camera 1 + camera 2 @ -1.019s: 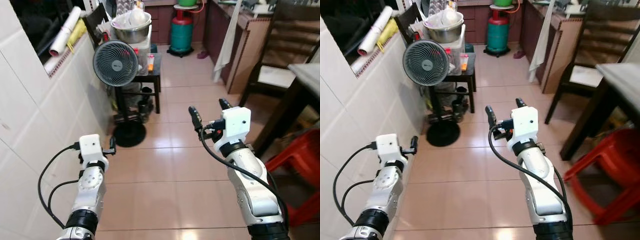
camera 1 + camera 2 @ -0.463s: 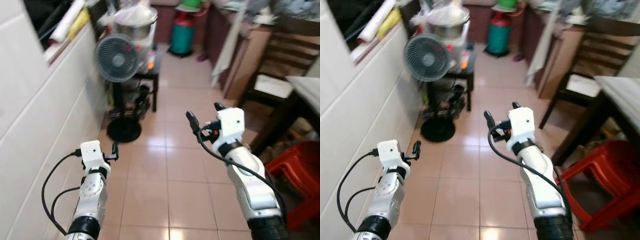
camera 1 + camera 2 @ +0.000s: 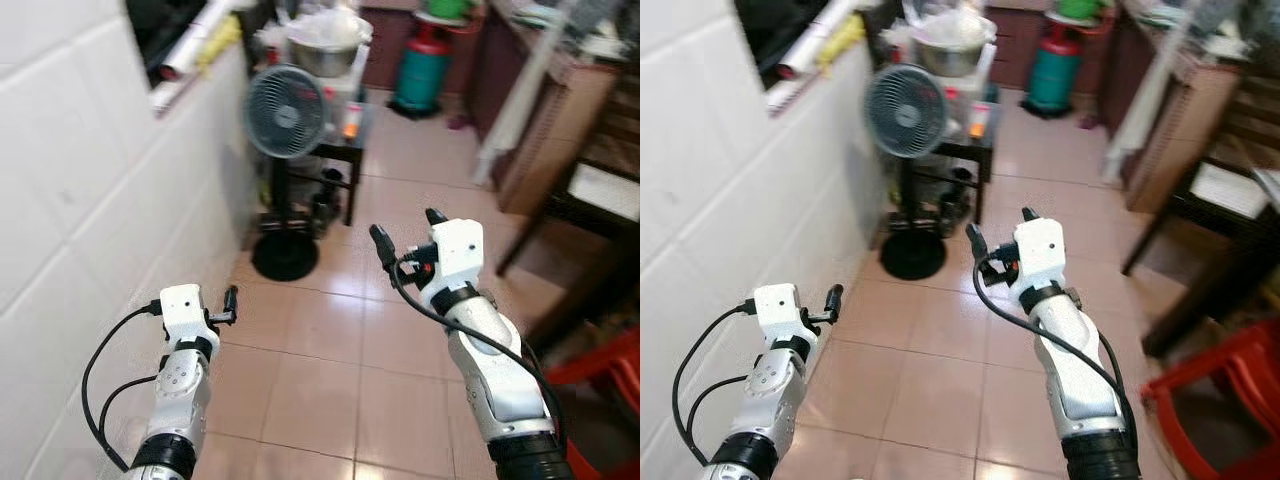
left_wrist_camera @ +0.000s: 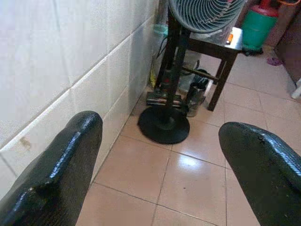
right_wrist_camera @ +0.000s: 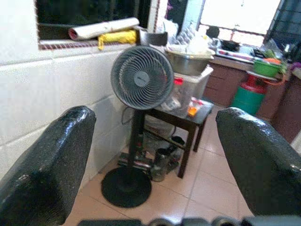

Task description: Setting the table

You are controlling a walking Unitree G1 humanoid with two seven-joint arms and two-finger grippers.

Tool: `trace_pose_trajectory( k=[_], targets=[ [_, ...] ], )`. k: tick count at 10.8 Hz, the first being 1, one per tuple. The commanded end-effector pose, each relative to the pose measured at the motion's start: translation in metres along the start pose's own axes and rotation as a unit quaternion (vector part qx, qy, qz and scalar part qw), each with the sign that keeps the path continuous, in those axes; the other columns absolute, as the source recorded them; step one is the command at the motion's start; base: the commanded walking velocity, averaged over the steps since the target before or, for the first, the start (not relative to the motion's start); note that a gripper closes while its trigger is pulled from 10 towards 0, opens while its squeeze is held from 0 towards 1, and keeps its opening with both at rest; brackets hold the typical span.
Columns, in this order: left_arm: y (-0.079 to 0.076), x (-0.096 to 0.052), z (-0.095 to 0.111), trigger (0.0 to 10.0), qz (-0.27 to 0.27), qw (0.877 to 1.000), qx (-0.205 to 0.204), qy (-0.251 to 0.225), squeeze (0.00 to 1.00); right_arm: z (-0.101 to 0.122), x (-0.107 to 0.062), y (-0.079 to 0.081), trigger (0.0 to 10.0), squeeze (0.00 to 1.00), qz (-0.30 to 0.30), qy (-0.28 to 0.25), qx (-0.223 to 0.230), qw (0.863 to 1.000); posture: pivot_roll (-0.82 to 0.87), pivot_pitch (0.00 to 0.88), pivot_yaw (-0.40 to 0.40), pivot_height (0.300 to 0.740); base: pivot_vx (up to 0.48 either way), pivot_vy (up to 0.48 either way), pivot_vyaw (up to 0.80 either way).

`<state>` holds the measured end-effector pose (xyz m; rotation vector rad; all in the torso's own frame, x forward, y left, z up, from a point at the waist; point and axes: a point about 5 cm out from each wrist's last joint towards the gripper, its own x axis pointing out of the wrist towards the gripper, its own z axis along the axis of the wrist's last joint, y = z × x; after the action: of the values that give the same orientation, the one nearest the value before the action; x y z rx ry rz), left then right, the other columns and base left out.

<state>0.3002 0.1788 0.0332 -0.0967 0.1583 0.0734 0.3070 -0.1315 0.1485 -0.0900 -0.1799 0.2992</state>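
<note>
Both arms raised over tan tiled floor (image 3: 330, 370), nothing in either grip. Left gripper (image 4: 160, 165): fingers spread wide, empty, low beside the white tiled wall (image 3: 90, 200). Right gripper (image 3: 408, 232): fingers parted, empty, held higher and further forward, pointing toward the pedestal fan (image 3: 288, 112). Fan stands on a round black base (image 3: 285, 262) against the wall, just beside a small dark side table (image 3: 335, 160); on the table a clear plastic bin with a metal bowl (image 3: 325, 50) stacked on top. Under the table some dark cups or pots, too small to identify. Green gas cylinder (image 3: 420, 78) further back on the floor. Wall ledge holds a rolled white sheet (image 5: 106, 29) and something yellow (image 5: 117, 37) next to it. On my right: a dark wooden chair (image 3: 590, 185) with a pale seat, a cloth hanging off the counter (image 3: 520, 105) beyond it, and a red plastic stool (image 3: 1220, 400) near my right forearm. Tableware for the setting job: can't tell where it is from here; the metal bowl on the bin is the only dish I can make out. Head views slightly blurred.
</note>
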Motion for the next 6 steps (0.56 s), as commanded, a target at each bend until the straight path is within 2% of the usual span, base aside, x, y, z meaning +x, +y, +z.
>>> trace_pose_trajectory(
  k=[1,6],
  targets=[
    [0.000,0.006,0.008,10.0,-0.009,1.000,0.002,-0.009,0.00,-0.007,-0.003,-0.005,10.0,0.00,-0.020,0.010,0.009,1.000,-0.07,0.016,-0.005,0.740,0.277,0.000,0.00],
    [-0.010,0.009,0.001,10.0,-0.036,0.999,-0.001,0.019,0.00,-0.023,-0.005,-0.012,10.0,0.00,-0.042,0.032,0.004,0.999,-0.06,0.020,0.008,0.740,0.371,0.000,0.00]
  ],
)
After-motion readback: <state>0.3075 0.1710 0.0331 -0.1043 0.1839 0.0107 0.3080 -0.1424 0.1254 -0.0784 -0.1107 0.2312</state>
